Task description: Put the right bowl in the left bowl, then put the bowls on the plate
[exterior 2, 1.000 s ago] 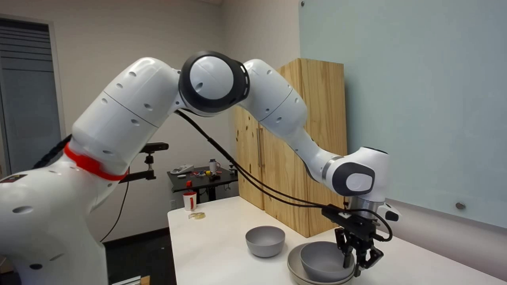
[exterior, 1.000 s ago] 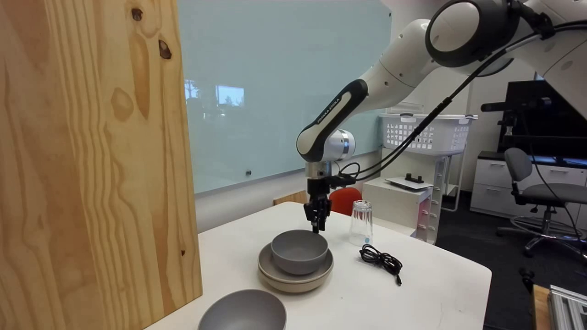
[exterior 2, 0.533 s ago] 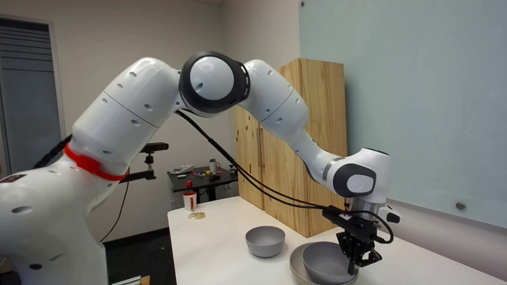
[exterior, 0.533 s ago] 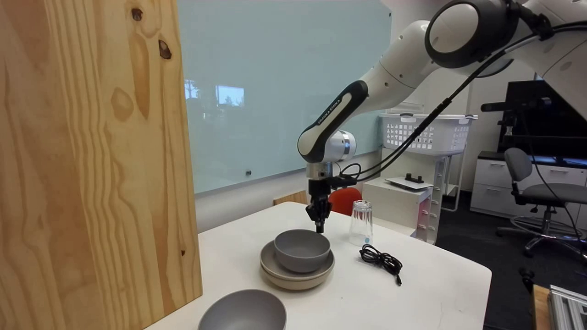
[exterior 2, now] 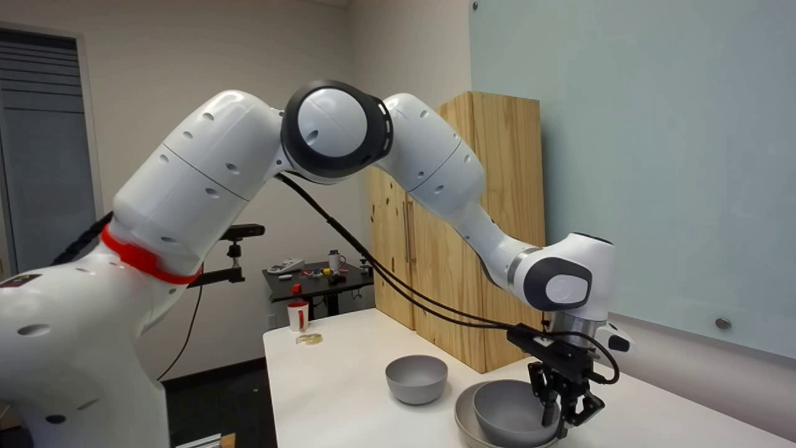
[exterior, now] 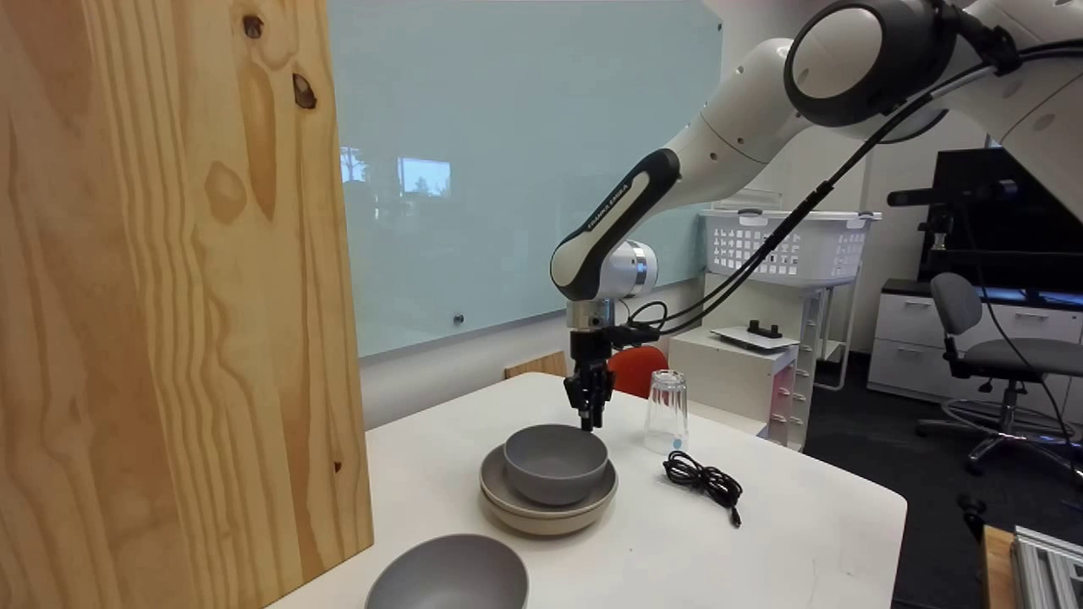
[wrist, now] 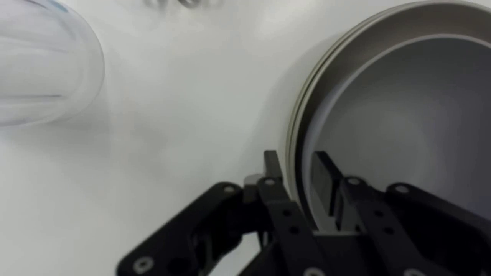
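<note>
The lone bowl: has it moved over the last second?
No. In both exterior views, the lone bowl holds the same place relative to the cabinet.

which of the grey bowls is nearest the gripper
The grey bowl resting in the tan plate: the gripper stands open at its rim. The other grey bowl stands directly on the white table, farther from the gripper.

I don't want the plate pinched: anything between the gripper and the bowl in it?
In the wrist view, yes: the rim of the tan plate shows between one finger of the gripper and the grey bowl; whether it sits lower is unclear.
</note>
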Controlling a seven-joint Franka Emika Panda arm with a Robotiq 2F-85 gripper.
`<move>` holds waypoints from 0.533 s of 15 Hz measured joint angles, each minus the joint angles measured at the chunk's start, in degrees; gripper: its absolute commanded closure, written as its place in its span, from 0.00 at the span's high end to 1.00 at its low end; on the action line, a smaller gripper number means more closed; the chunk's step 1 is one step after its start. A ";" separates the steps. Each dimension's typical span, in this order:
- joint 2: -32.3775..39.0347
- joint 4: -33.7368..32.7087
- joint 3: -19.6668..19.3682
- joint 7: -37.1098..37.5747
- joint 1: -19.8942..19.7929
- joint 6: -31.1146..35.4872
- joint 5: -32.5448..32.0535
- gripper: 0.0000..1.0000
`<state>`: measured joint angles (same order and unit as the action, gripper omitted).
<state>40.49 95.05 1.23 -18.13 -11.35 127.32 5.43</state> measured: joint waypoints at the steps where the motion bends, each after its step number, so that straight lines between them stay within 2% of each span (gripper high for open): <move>1: 0.02 0.00 0.00 0.00 0.00 0.00 0.00 0.69; 4: 0.03 0.00 0.03 0.00 0.02 0.00 0.00 0.92; 5: 0.03 0.00 0.04 0.00 0.03 0.00 0.00 0.98; 6: 0.03 0.00 0.06 0.00 0.05 0.00 0.00 1.00; 7: 0.04 0.00 0.07 0.00 0.06 0.00 0.00 1.00; 8: 0.07 0.00 0.09 0.00 0.07 0.00 0.00 0.71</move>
<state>40.56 95.05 1.31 -18.14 -11.28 127.32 5.43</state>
